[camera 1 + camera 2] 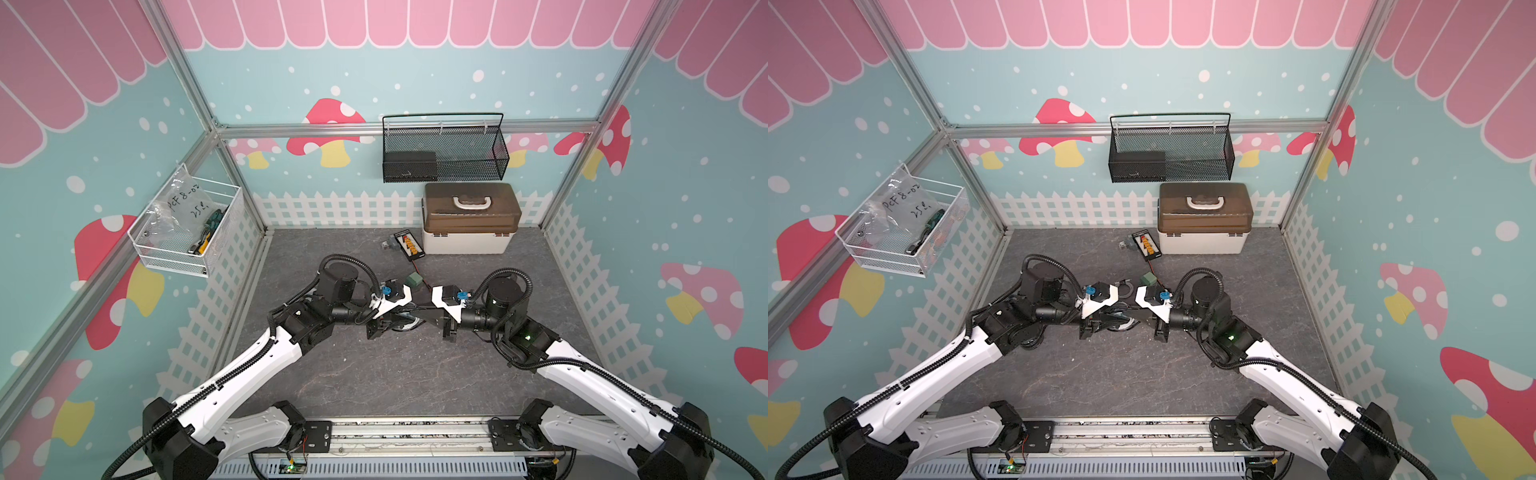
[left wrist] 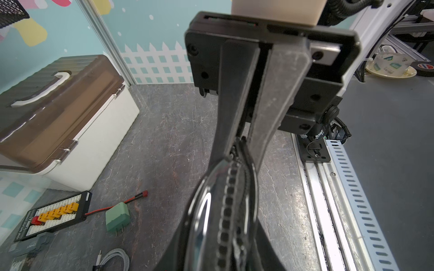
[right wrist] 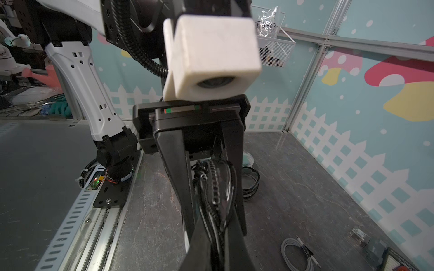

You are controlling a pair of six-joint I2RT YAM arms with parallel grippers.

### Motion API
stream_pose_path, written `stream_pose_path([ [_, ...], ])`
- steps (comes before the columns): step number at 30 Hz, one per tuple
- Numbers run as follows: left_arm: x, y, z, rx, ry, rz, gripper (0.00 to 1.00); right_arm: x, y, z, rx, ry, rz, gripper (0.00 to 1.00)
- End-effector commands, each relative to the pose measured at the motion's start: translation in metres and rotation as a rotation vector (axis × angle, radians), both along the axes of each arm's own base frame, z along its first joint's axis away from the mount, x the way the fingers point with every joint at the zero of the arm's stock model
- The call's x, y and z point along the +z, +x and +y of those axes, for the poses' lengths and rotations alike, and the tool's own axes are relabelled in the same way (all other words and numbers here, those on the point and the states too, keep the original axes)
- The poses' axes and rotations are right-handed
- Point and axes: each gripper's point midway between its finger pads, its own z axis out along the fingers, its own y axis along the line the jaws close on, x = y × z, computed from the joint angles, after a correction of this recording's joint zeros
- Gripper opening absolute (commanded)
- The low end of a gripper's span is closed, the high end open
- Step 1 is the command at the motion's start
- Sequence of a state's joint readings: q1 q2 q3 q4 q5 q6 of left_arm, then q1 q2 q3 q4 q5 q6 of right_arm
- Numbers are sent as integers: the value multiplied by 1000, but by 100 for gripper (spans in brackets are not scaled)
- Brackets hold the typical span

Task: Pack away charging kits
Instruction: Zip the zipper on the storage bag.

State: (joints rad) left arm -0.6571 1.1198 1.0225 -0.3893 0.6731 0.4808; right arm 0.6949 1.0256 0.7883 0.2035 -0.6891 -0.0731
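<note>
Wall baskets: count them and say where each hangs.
2. The white wire basket hangs on the left wall; the black mesh basket hangs on the back wall above the brown-lidded box. No others show.

Pads [image 2: 281, 93] of my right gripper [image 2: 240, 143]: grey, matt, finely rough. Black cable coil [image 2: 229, 199]: one braided strand, the rest glossy and smooth. Plug adapter [image 2: 117, 218]: matt green plastic. Box [image 2: 101, 131]: smooth white plastic; lid [image 2: 58, 98]: translucent brown plastic, ribbed. Floor [image 2: 169, 131]: matt, stone-veined. Basket [image 1: 444, 149]: black metal mesh.
</note>
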Motion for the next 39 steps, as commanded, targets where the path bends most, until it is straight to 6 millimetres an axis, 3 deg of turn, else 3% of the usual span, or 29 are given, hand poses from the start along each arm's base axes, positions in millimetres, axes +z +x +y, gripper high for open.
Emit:
stream_pose_path([
  [1, 25, -17, 1, -49, -71, -55, 32, 23, 17, -7, -87, 84, -91, 0],
  [3, 38, -17, 3, -25, -120, -69, 53, 25, 22, -11, -128, 127, -99, 0],
  [5, 50, -14, 8, 27, -165, -68, 63, 30, 27, -15, -172, 169, -105, 0],
  [10, 76, -7, 21, 36, -316, -37, 73, 53, 29, -29, -228, 351, -122, 0],
  [17, 105, 20, 28, 27, -505, 32, 77, 93, 17, -38, -167, 568, -139, 0],
  [23, 118, 22, 23, -29, -568, 63, 80, 121, 10, -40, -126, 633, -158, 0],
  [32, 135, 19, 18, -85, -668, 79, 81, 135, 36, -34, -177, 687, -58, 0],
  [39, 141, 15, 8, -78, -703, 51, 78, 135, 43, -25, -170, 714, -3, 0],
])
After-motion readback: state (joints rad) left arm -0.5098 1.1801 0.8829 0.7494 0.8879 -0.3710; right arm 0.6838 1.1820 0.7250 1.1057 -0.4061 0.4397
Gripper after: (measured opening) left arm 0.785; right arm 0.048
